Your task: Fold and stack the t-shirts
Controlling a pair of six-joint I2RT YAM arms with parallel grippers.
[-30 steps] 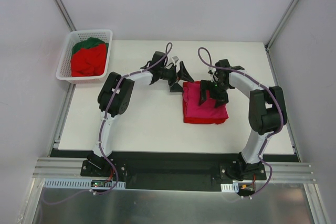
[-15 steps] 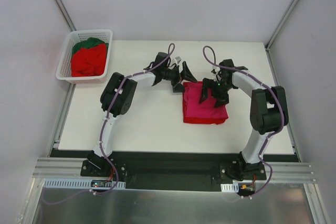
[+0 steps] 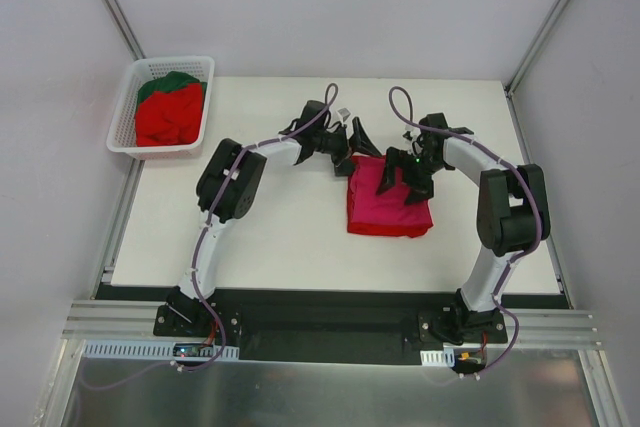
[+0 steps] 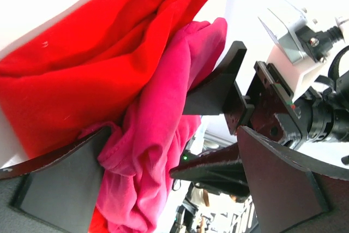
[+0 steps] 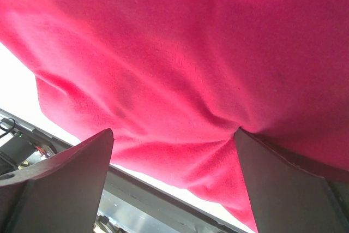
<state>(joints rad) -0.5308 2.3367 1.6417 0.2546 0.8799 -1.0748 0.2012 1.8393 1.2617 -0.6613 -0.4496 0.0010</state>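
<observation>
We have the magenta-pink cotton t-shirt point(image 3: 395, 197) lying folded on top of a bright red folded t-shirt point(image 3: 385, 231). The pair sits right of centre on the white desk point(image 3: 270, 227). More crumpled red shirts point(image 3: 168, 119) and a dark green shirt point(image 3: 165, 82) wait in the white plastic lattice basket point(image 3: 124, 117) at the far left corner.

Both sets of jaws stand wide open and hold nothing. The left jaws straddle the bunched far-left corner of the pink shirt, where the left wrist view shows cloth heaped between the fingers. The right jaws rest spread over the pink top surface, with cloth bulging a little between them.

We judge the step in hand to be tidying the pink shirt onto the stack. To do it well, we should square that bunched corner. We close the left jaws on the pink layer only, not the red beneath, and draw it outward flat while the right jaws pin the middle. We keep the pulls short, so the red shirt does not slide and the fold does not open. The edges should line up before we reach for the basket.
</observation>
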